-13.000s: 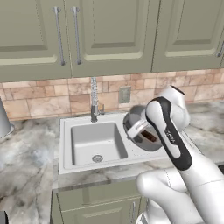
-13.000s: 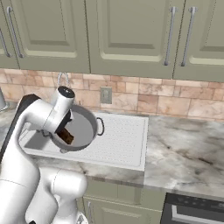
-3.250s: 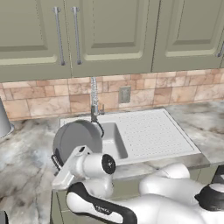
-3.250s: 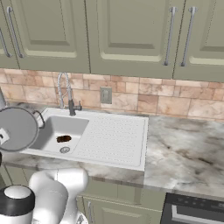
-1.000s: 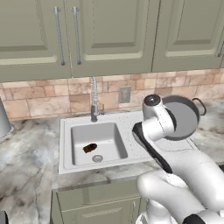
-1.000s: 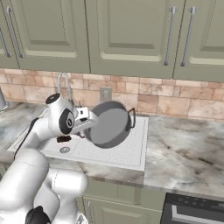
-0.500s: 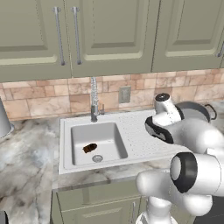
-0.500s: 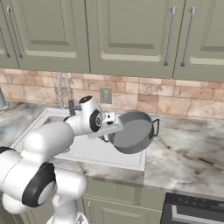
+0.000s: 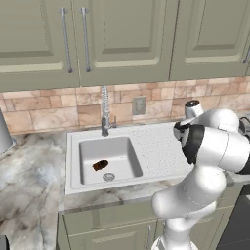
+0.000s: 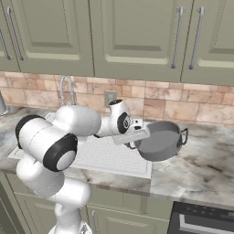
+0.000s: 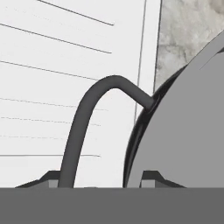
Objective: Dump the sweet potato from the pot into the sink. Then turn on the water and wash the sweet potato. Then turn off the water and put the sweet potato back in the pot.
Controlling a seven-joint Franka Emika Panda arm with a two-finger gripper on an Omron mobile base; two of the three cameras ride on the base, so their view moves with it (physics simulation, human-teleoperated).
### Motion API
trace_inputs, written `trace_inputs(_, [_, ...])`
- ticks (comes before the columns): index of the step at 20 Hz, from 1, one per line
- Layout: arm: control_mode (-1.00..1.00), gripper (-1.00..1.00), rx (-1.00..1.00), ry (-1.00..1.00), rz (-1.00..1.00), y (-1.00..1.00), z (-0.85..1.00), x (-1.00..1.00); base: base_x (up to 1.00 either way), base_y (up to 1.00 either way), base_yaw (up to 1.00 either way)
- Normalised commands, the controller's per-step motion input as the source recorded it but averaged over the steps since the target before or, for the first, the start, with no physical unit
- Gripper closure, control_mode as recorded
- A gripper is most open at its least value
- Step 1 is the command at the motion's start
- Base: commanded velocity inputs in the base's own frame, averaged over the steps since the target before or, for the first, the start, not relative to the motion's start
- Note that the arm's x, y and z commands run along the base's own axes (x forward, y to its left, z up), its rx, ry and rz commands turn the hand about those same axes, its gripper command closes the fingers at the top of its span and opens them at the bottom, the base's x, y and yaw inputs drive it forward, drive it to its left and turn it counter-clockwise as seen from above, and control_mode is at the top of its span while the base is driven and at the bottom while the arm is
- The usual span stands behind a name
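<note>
One small dark brown sweet potato [image 9: 100,165] lay in the light grey rectangular sink [image 9: 83,148], near the round drain, so the dumping was done. Over at the right end of the counter, beyond the dotted drainboard [image 10: 107,157], the two-finger gripper [image 10: 132,137] was clamped on the curved side handle of the round dark grey metal pot [image 10: 160,141], its fingers closed around that loop. The pot hung tilted, just over the marble counter [image 10: 201,171] by the drainboard's right edge; I couldn't tell if it was touching down. My read was that the step in hand was parking the empty pot. Next it needed setting level on the counter and letting go, then a long reach back left to the small lever on the tall chrome spring-neck faucet [image 9: 104,111] at the sink's back edge. Nothing stood on the drainboard to block that swing. Green cabinet doors [image 9: 122,39] hung overhead, with a pale grey cylinder [image 9: 4,134] at the counter's far left.
</note>
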Motion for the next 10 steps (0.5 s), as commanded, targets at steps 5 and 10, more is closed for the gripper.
trace_inputs(5, [-1.00, 1.00, 0.07, 0.01, 0.00, -0.80, -0.27, 0.00, 0.00, 0.00, 0.00])
trace_inputs(10, [-1.00, 1.00, 0.12, 0.00, 0.00, -0.64, -0.45, 0.00, 0.00, 0.00, 0.00])
